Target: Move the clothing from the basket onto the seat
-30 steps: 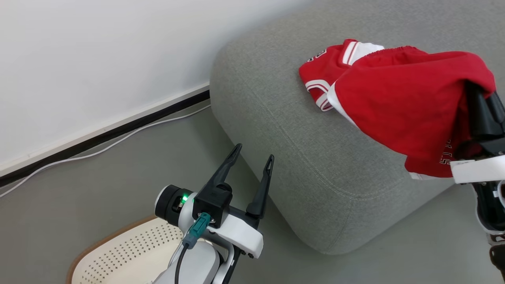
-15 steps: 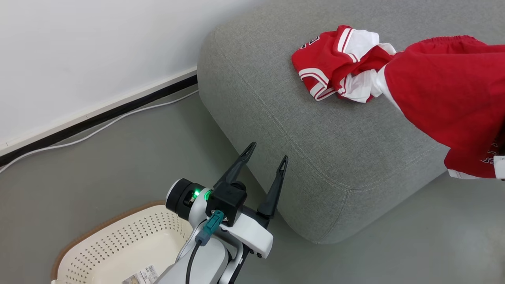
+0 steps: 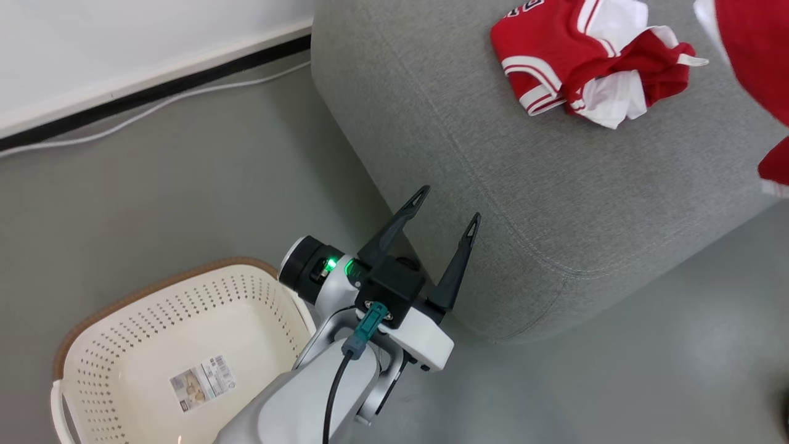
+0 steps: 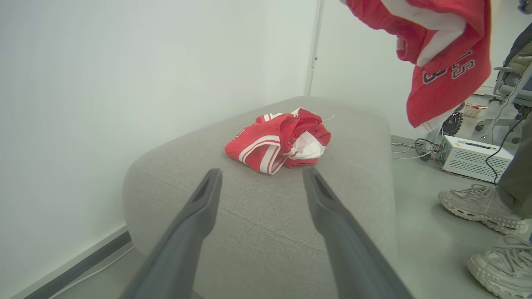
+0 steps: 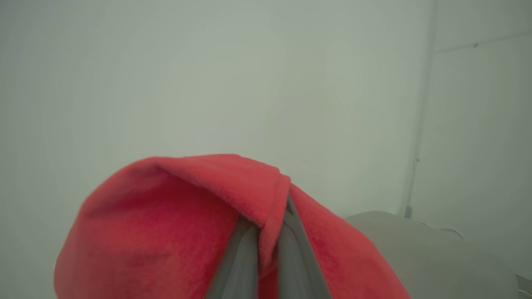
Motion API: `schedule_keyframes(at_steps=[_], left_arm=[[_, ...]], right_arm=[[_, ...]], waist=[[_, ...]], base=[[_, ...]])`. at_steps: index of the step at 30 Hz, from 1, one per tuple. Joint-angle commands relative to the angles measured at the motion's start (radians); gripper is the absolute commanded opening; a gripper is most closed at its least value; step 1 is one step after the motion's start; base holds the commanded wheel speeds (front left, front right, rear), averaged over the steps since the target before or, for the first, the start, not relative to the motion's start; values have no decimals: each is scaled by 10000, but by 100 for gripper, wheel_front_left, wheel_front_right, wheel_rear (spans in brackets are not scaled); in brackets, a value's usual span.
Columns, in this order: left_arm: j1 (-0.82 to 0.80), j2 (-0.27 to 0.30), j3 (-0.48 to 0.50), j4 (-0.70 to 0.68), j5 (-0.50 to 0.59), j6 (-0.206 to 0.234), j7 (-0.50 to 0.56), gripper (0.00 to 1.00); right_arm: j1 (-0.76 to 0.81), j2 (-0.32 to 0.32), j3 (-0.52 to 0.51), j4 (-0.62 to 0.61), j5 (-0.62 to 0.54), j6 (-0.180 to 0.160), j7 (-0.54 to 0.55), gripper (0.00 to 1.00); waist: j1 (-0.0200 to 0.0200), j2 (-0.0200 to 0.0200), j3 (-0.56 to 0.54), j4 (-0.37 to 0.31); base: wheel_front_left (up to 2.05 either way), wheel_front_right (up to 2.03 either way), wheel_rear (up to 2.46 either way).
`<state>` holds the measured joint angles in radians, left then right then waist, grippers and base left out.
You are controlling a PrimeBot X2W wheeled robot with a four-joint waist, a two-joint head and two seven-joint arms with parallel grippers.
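A crumpled red and white garment (image 3: 585, 68) (image 4: 279, 139) lies on the grey seat (image 3: 493, 166) (image 4: 257, 216). A second red garment (image 3: 755, 68) (image 4: 440, 58) (image 5: 166, 232) hangs above the seat's right side, draped over my right gripper (image 5: 270, 232), which is shut on its fabric. My left gripper (image 3: 447, 209) (image 4: 262, 182) is open and holds nothing, just off the seat's front corner. The cream basket (image 3: 123, 333) with a brown rim stands on the floor at lower left, only a label sticker (image 3: 202, 382) on its floor.
A white cable (image 3: 154, 108) and a dark baseboard (image 3: 154, 92) run along the wall. In the left wrist view a person's shoes (image 4: 482, 207) stand right of the seat, beside a white box (image 4: 474, 158) with cables.
The head camera has tilted down and left, bringing the basket into view. The held red garment has shifted toward the right edge, uncovering the crumpled one on the seat.
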<state>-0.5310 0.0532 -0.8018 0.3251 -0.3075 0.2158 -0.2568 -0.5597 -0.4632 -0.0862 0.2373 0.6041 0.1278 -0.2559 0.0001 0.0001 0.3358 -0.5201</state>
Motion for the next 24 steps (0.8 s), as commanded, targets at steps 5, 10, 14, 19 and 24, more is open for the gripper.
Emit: schedule_keyframes(at_steps=[5, 10, 14, 19, 24], left_arm=[[-1217, -30, -377, -145, -20, 391, -49, 100], [-1886, -30, -1026, -153, -188, 705, -49, 100], [-2255, -30, -1496, -238, -351, 1012, -49, 100], [-2520, -30, -2048, -342, -568, 1361, -49, 100], [-2716, -30, -2455, -587, -717, 1740, -49, 100]], right_arm=[[-1002, -1042, -136, 547, -100, 29, -59, 0], [-1907, -1759, -253, 1552, -34, 29, -59, 0], [-2666, -2421, -482, 2428, -129, 29, -59, 0], [-3443, -3012, -836, 3480, -301, 29, -59, 0], [-3976, -3300, -885, 4480, -326, 29, -59, 0]], waist=[[-1, -1, 1310, 781], [-1, -1, 2010, 1295], [-1, -1, 2486, 1776], [-1, -1, 3042, 2373], [-1, -1, 3476, 3004]], base=[[0, 0, 0], [0, 0, 0], [0, 0, 0], [0, 0, 0], [0, 0, 0]])
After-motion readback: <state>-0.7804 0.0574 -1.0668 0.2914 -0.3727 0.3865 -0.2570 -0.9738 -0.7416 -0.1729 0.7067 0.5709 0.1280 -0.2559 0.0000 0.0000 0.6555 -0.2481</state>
